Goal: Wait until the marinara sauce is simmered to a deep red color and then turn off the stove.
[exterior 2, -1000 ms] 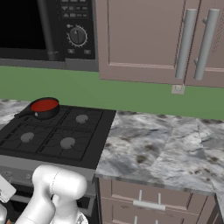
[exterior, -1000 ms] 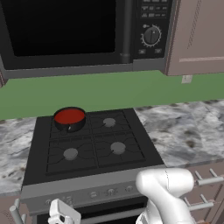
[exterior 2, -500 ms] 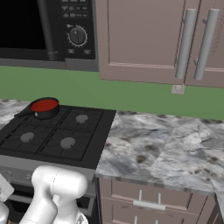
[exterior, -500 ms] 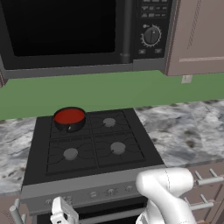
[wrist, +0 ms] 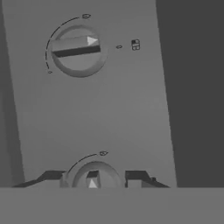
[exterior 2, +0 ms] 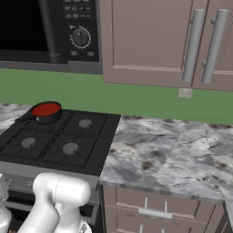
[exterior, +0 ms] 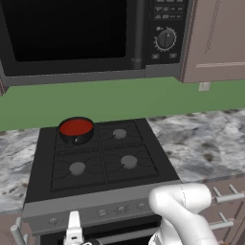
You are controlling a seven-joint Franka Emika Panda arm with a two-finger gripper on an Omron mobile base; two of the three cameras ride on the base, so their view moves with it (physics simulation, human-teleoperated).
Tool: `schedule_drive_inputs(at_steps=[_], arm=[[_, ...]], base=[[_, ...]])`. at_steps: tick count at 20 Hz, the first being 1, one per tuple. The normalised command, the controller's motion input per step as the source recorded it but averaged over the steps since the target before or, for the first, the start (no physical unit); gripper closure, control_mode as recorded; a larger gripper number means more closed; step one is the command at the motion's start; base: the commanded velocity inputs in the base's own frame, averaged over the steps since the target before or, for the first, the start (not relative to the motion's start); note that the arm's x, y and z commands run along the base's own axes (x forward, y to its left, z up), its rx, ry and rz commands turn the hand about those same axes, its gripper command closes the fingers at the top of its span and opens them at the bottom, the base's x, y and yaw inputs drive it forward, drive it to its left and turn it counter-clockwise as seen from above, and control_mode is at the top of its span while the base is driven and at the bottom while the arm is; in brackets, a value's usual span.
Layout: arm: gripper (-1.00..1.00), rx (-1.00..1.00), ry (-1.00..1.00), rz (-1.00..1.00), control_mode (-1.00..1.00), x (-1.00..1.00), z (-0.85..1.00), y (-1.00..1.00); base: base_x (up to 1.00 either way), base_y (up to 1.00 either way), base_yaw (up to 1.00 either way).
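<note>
Stove [exterior: 100,158] knob [wrist: 92,177] between claw [wrist: 94,178] tips in hand view

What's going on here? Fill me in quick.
A white robot arm has its gripper down at the stove's front panel, the fingers open on either side of one knob. A second knob sits further along the panel, untouched. On the back left burner, a small black pot holds red marinara sauce. Looks like it's working the knob to shut the burner off.
</note>
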Motion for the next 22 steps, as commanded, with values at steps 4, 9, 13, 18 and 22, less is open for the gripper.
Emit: schedule_drive_inputs(at_steps=[4,9,13,18,22], arm=[[1.00,0.49,-0.02,-0.06,-1.00,0.00,0.00,-0.48],[1.00,0.47,-0.01,-0.05,-1.00,0.00,0.00,-0.47],[1.00,0.48,-0.02,-0.06,-1.00,0.00,0.00,-0.48],[1.00,0.46,-0.03,-0.08,-1.00,0.00,0.00,-0.42],[1.00,0.45,-0.02,-0.10,-1.00,0.00,0.00,-0.37]], base=[[0.00,0.00,0.00],[0.00,0.00,0.00],[0.00,0.00,0.00],[0.00,0.00,0.00],[0.00,0.00,0.00]])
